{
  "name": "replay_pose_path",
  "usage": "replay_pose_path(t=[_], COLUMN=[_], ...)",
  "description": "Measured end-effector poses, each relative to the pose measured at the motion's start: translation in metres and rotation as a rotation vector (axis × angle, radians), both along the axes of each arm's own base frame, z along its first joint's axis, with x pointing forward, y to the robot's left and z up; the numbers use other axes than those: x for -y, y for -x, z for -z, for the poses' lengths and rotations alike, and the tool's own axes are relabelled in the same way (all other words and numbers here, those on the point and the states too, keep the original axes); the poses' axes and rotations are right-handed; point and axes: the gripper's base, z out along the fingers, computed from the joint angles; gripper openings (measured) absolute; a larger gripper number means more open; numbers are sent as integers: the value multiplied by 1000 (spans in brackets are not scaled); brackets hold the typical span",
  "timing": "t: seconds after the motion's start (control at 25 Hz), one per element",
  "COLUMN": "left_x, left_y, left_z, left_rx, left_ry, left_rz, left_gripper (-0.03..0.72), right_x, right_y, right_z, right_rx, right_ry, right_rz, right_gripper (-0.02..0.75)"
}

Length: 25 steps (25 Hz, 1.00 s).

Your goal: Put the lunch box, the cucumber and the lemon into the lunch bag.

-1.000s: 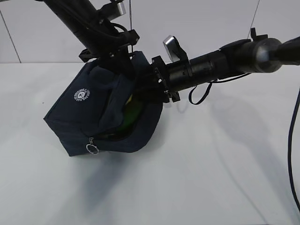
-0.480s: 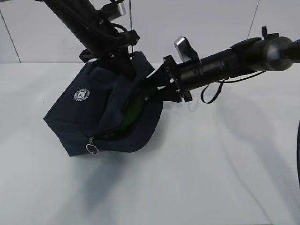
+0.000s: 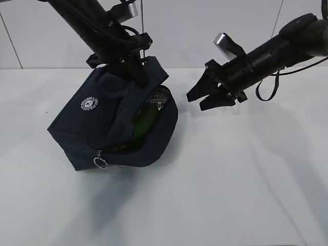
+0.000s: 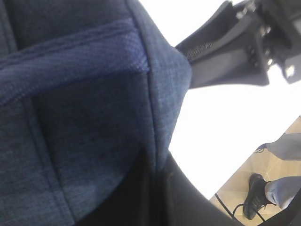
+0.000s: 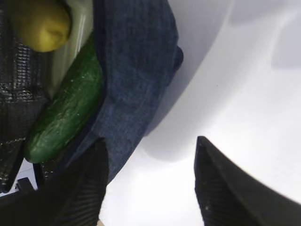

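Showing the boxy dark navy fabric lunch bag (image 3: 110, 123) tilted on the white surface (image 3: 230, 195), its open mouth turned toward the right and its far edge raised. Inside the mouth lies the long dark green cucumber (image 5: 66, 108), resting against the navy rim; just beside its upper end sits the small bright yellow lemon (image 5: 40, 26). A pale green strip (image 5: 70, 52) between the two is probably the lid of the lunch box, though the clear container itself cannot be made out. A ring zipper pull (image 3: 101, 163) hangs at the bag's lower front corner, and a round white logo (image 3: 90, 104) marks its side panel.

The left gripper (image 3: 134, 69) is pressed into the bag's upper fabric, apparently pinching the rim to hold the mouth up; the left wrist view shows cloth close to the lens, and the gripper is closed. The right gripper (image 3: 207, 95) hangs above the surface, well apart from the bag's mouth, its fingers spread wide and carrying nothing.

Judged from this arrangement, the cucumber and lemon are already in the bag, and the lunch box appears to be in as well. Nothing of the task is seen lying loose on the surface. What seems left is for the left arm to let the bag settle and release it.
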Motion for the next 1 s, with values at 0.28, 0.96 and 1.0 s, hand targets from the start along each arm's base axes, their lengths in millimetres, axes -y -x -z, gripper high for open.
replay_pose_path(t=[0.28,0.96,1.0], left_x=[0,0,0], left_y=[0,0,0], left_z=[0,0,0], left_rx=[0,0,0], left_ry=[0,0,0], left_rz=[0,1,1], left_gripper=[-10,-10,-10], right_x=[-11,-51,-52], right_y=[4,15,15], right_z=[13,33,33], right_rx=[-72,-86,-83], right_ry=[26,-31,-30], right_rz=[-6,-9,-8], right_gripper=[435,404,403])
